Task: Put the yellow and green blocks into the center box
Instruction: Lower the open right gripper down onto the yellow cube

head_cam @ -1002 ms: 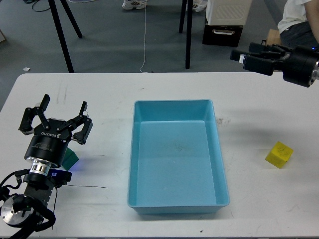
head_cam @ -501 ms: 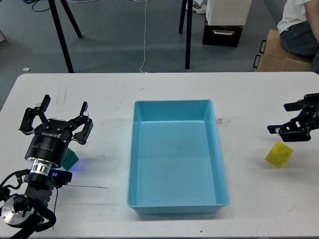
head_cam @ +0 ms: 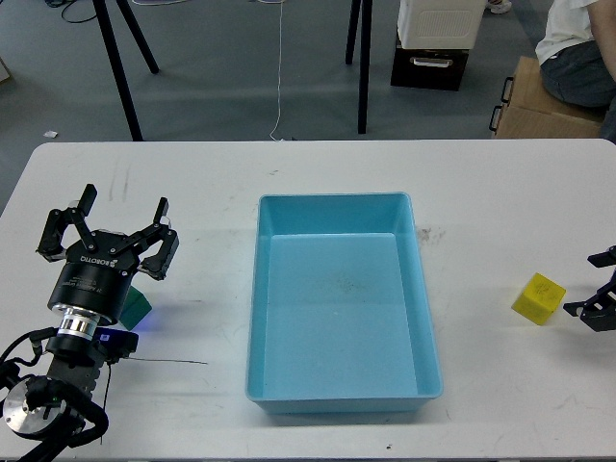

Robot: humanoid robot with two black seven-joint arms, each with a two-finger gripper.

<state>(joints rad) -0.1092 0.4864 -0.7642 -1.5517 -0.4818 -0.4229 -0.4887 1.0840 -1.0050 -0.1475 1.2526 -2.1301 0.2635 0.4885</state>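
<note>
The light-blue tray [head_cam: 332, 198] lies empty in the middle of the white table. The yellow block [head_cam: 538, 298] sits on the table to its right. My right gripper [head_cam: 589, 285] comes in at the right edge, just right of the yellow block, with its fingers apart and nothing between them. The green block [head_cam: 140, 308] sits on the left of the table, partly hidden behind my left gripper [head_cam: 115, 227]. That gripper is open and empty, with its fingers pointing up above the block.
A thin black cable [head_cam: 168, 362] lies on the table beside my left arm. Beyond the far table edge stand tripod legs [head_cam: 117, 67], a black box [head_cam: 429, 65], a cardboard box [head_cam: 534, 106] and a seated person [head_cam: 577, 48].
My right arm has swung down from the upper right to the right edge, ending just right of the yellow block. The left arm and the green block have not moved.
</note>
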